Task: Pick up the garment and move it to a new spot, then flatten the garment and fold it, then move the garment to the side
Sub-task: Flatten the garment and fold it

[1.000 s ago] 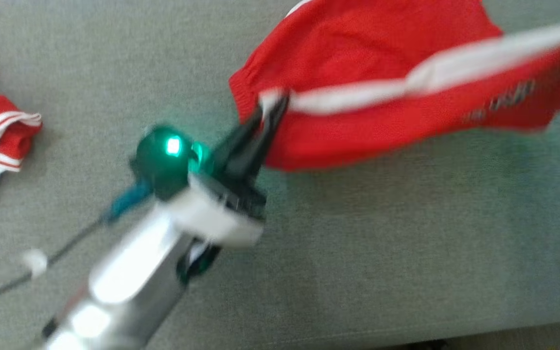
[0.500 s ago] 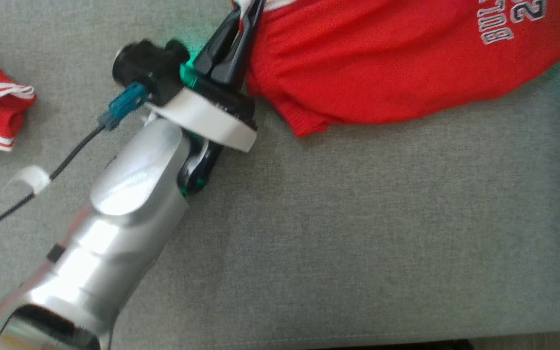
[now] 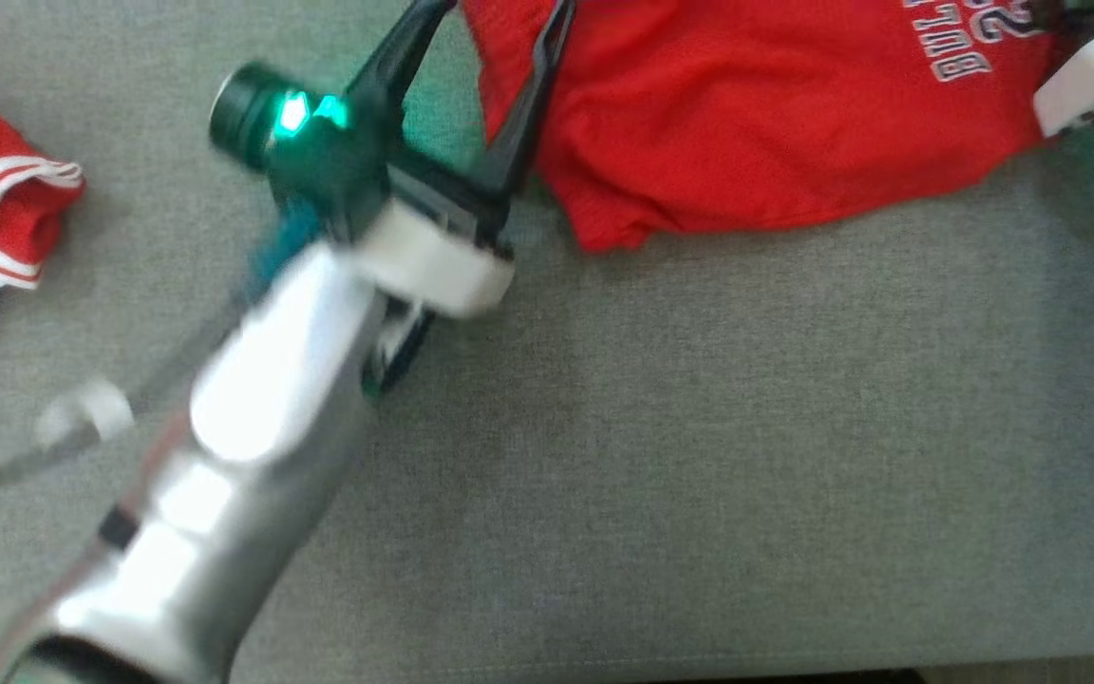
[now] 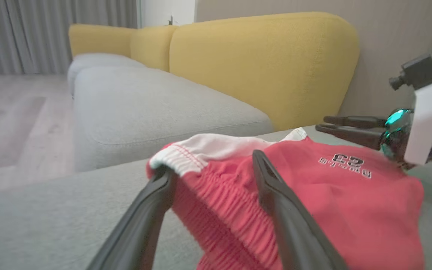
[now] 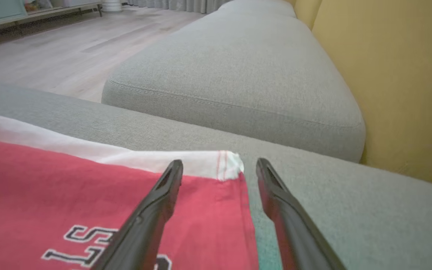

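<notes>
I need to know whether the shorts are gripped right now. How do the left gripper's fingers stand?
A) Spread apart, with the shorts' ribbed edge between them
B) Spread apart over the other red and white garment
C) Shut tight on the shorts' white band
A: in the left wrist view the left gripper has its fingers spread wide, with the ribbed edge of the red shorts unclamped between them on the grey sofa cushion.

Red fabric shorts with white trim (image 3: 746,123): upper part cut by the head view's top edge; silver left forearm (image 3: 224,456) motion-blurred.
</notes>
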Robot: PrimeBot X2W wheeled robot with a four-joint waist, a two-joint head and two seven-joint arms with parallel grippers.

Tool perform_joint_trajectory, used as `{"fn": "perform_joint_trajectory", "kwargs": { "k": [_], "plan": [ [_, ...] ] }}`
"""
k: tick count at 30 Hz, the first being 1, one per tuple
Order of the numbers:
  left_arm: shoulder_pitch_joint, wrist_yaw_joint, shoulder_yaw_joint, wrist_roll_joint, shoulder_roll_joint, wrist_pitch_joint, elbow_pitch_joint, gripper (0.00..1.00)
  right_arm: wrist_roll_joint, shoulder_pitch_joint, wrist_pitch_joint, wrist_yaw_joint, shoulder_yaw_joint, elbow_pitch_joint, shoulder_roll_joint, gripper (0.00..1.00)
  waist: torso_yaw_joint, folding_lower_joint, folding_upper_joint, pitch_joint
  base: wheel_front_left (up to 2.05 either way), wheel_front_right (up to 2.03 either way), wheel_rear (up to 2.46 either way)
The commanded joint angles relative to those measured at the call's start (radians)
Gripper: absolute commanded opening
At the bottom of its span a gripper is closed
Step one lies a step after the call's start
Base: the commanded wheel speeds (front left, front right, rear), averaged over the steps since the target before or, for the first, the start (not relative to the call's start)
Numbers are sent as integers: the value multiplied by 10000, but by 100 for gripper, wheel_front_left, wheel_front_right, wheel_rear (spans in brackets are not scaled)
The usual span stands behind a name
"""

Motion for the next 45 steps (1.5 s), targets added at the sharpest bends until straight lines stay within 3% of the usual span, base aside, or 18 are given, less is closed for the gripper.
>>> {"fn": "perform_joint_trajectory", "kwargs": {
  "k": [1, 4, 6, 10, 17, 20, 25, 26, 27, 28, 35, 45],
  "plan": [
    [711, 553, 537, 923, 389, -40, -856, 100, 509, 444, 170, -7, 35, 1, 48, 100, -41, -1, 0, -289, 0, 0, 0],
    [1967, 1390, 1106, 1826, 433, -40, -1888, 100, 1211, 794, 667, -7, -126, 411, 228, 100, -26, -1, 0, -624, 0, 0, 0],
    [2804, 1617, 1405, 2087, 305, -40, -2567, 100, 1524, 980, 924, -7, -327, 727, 234, 100, 85, -1, 0, -818, 0, 0, 0],
    [3910, 1227, 1633, 2184, -37, -41, -3029, 100, 1944, 1321, 1218, -7, -597, 1187, 223, 100, 472, -1, 0, -1150, 0, 0, 0],
    [3953, 727, 2100, 2448, -439, -41, -3098, 100, 2035, 1162, 1124, -7, -555, 1288, 202, 100, 807, -1, 0, -1317, 0, 0, 0],
    [4222, 709, 2417, 2618, -554, -41, -3458, 100, 2054, 1131, 1494, -7, -415, 1651, 182, 100, 912, -1, 0, -1471, 0, 0, 0],
    [5133, 1088, 2921, 2850, -733, -41, -4401, 100, 1839, 1240, 2122, -7, -337, 2723, 96, 100, 1168, -1, 0, -1737, 0, 0, 0],
    [5370, 1152, 2972, 2864, -762, -41, -4586, 100, 1880, 1273, 2209, -7, -371, 2873, 122, 82, 1225, -1, 0, -1790, 0, 0, 0],
    [5592, 1203, 3015, 2895, -783, -41, -4744, 100, 1960, 1297, 2259, -7, -430, 2986, 147, 24, 1275, -1, 0, -1837, 0, 0, 0],
    [5803, 1244, 3051, 2925, -800, -41, -4880, 100, 2035, 1329, 2276, -7, -481, 3079, 167, 0, 1317, -1, 0, -1889, 0, 0, 0],
    [6672, 1251, 3237, 3028, -865, -41, -5306, 100, 2648, 1716, 1695, -7, -908, 3366, 165, 0, 1244, -1, 0, -2367, 0, 0, 0],
    [6995, 1084, 3571, 3132, -900, -41, -5319, 100, 2681, 2813, 898, -7, -1468, 3607, -1471, 0, 364, -1, 0, -2717, 0, 0, 0]
  ]
}}
